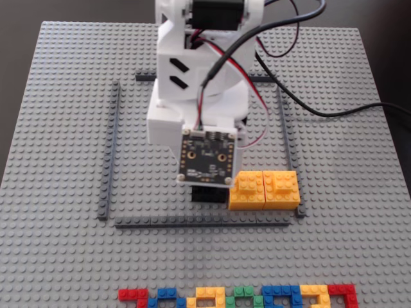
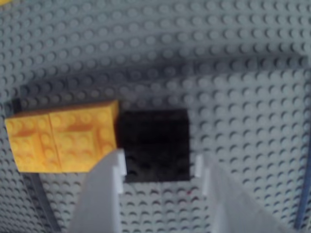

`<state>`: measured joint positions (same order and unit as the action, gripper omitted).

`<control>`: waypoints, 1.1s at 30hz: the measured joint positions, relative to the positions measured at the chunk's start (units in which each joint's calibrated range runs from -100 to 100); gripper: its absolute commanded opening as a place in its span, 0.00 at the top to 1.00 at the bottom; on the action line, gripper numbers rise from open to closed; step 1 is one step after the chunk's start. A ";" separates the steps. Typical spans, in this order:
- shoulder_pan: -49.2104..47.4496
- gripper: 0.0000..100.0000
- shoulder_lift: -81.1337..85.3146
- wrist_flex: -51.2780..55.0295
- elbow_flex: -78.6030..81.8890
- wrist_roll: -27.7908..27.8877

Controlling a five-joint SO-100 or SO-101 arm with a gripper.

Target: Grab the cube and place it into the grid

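Here, in the fixed view, the nearest thing is a row of multicoloured bricks [image 1: 237, 297] along the lower edge of the grey studded baseplate [image 1: 51, 256]. Behind it lies the grid [image 1: 148, 160], a square of baseplate framed by thin dark grey strips. Inside it, at the lower right corner, two yellow blocks [image 1: 264, 190] stand side by side and touch each other. The cube [image 1: 207, 194] sits just to their left, touching the nearer one, and only its dark lower edge shows under the arm's small circuit board [image 1: 205, 154]. Further back rises the white body of the arm [image 1: 199, 70] with its black and red cables [image 1: 282, 45].

In the wrist view, the end effector [image 2: 159, 167] is open, with its two white fingers [image 2: 104, 194] on either side of the cube [image 2: 154, 143]. The fingertips are level with the cube's near part, but they do not clamp it; a narrow gap shows on the right side. The yellow blocks [image 2: 60, 141] lie on the left of the cube in this view.
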<state>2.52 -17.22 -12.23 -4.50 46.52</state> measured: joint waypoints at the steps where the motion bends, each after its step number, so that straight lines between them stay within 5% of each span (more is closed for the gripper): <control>1: 0.07 0.82 0.00 0.24 0.00 -0.05; 23: -2.41 0.85 13.32 9.87 -12.09 -0.59; 33: -4.67 0.97 29.77 13.77 -12.62 -1.90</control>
<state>-2.15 12.55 1.54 -17.12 44.62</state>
